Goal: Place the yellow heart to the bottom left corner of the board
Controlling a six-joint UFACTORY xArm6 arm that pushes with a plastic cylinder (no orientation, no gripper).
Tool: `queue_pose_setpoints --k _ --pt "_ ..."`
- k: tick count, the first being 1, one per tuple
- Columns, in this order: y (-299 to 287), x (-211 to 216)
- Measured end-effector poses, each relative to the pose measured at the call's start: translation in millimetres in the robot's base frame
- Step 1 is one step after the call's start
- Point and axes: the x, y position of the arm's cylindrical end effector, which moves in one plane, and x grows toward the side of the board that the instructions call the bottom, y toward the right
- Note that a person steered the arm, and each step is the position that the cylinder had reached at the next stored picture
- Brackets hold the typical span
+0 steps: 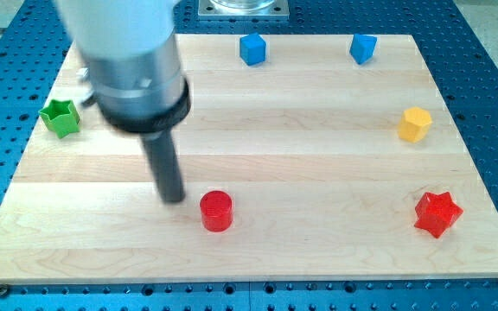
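The only yellow block (414,123) that shows lies near the board's right edge, in the upper half; it is chunky and its shape is not clearly a heart. My tip (173,199) rests on the wooden board (318,173) left of centre, in the lower half. It stands just left of a red cylinder (216,211), with a small gap between them. The yellow block is far to the right of the tip. The arm's thick grey body hides part of the board's upper left.
A green star (60,117) sits at the board's left edge. A blue cube and a blue triangular block lie along the top edge. A red star (437,213) lies at the lower right. A blue perforated table surrounds the board.
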Motion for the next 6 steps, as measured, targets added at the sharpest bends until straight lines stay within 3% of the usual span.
queue_pose_setpoints --k 1,2,4,5,6 --pt "26.2 -95.7" --pt "-12.4 -166.1" --pt "-87.4 -28.9" --pt "-26.1 -57.0" --pt "-24.2 -137.5"
